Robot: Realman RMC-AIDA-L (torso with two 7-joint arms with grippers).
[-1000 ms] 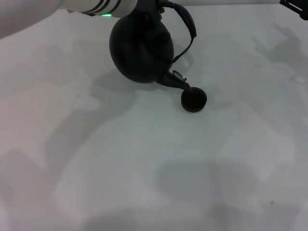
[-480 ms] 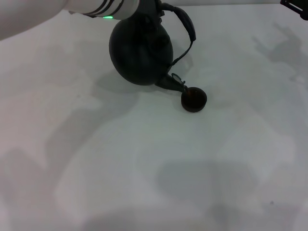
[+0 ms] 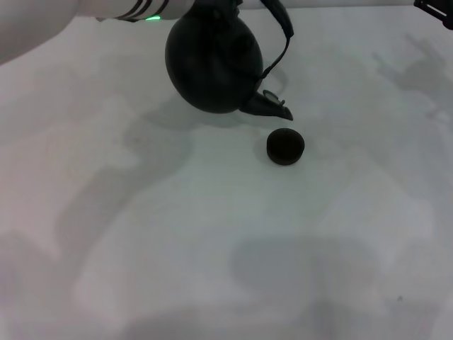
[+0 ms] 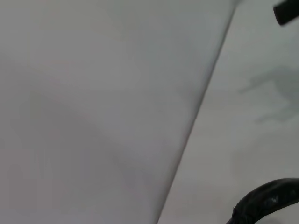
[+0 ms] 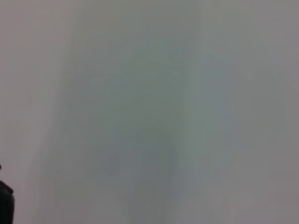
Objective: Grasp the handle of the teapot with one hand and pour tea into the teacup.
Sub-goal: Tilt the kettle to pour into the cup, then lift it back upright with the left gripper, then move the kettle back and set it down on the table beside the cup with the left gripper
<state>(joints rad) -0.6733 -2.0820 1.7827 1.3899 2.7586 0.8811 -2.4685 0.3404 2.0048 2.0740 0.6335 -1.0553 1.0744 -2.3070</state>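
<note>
Table: pale, matte surface filling the head view, crossed by soft shadows.

Left arm: white sleeve with dark bands and a green light, entering at the upper left of the head view and reaching to the top of the teapot. Left gripper: lies past the top edge of the view; its claw is nearly closed, and it has hold of the teapot.

Teapot: round, matte black, raised off the table at upper centre, spout tipped down and toward the right.

Handle: dark arched bail looping over the pot's right side, its upper part cut off by the edge of the view; a stretch of it also shows in the left wrist view.

Teacup: small, dark, round, upright on the table, just below the spout tip and apart from it.

Right gripper: a dark part in the far upper right corner, well apart from the pot; claw open.
</note>
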